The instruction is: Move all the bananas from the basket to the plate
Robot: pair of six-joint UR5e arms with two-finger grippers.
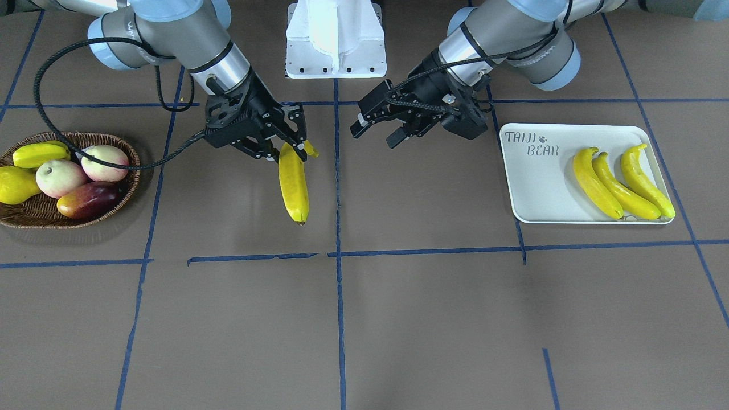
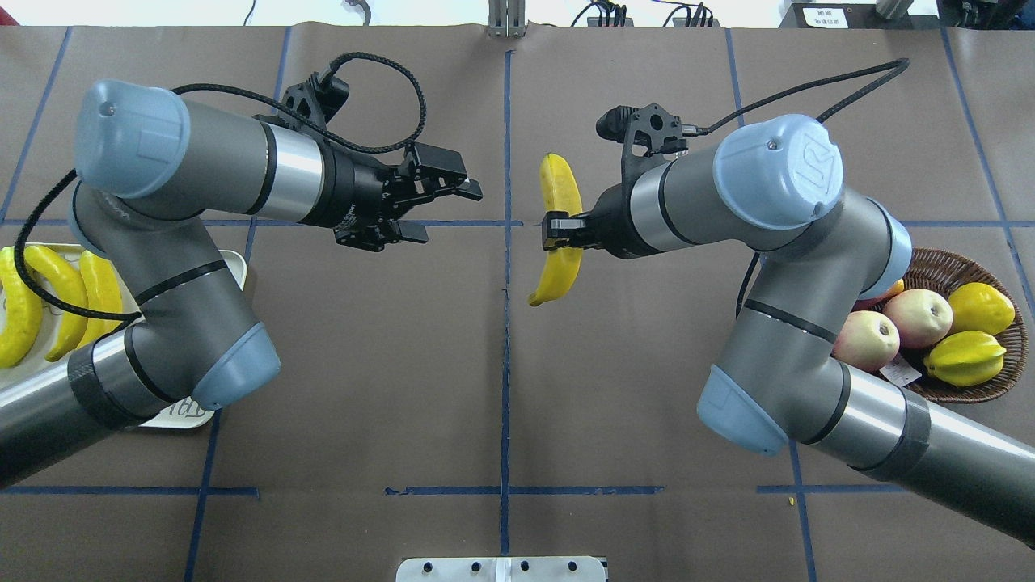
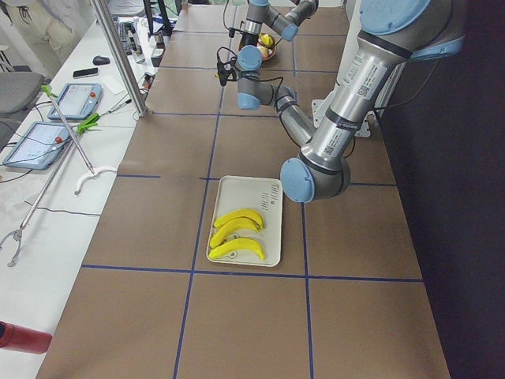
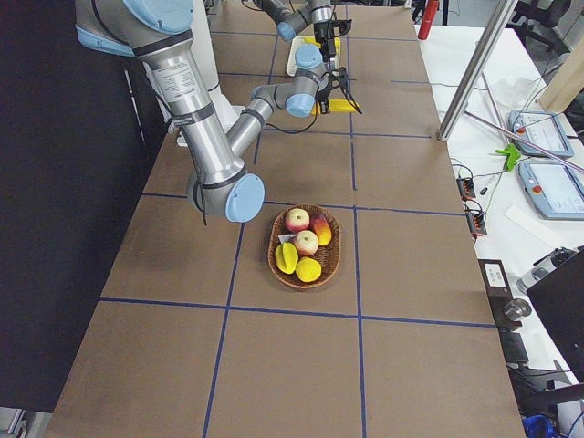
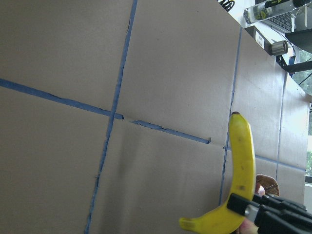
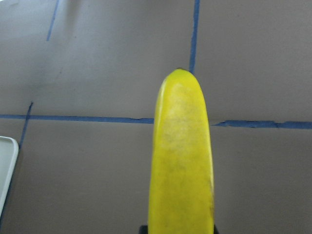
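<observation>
The right end effector [image 2: 556,236] grips one banana [image 2: 560,190] toward its stem end above the worktop [image 1: 433,319], between basket [image 1: 132,171] and plate [image 1: 529,188], while the left end effector [image 2: 450,213] stands wide and empty; the banana is judged light, rigid and smooth-skinned, best taken across its free middle.

The basket [image 1: 34,217] sits on the table [image 1: 398,319] at the end on the robot's right, with five other fruits [image 1: 60,177] in it. The plate [image 1: 535,188] lies at the opposite end, on the robot's left, with three bananas [image 1: 621,191] side by side on its half farther from the middle. Between them, near the table's centre, the right gripper [image 1: 296,149] holds the fourth banana [image 1: 293,185] off the surface; the left gripper [image 1: 376,135] faces it, apart
</observation>
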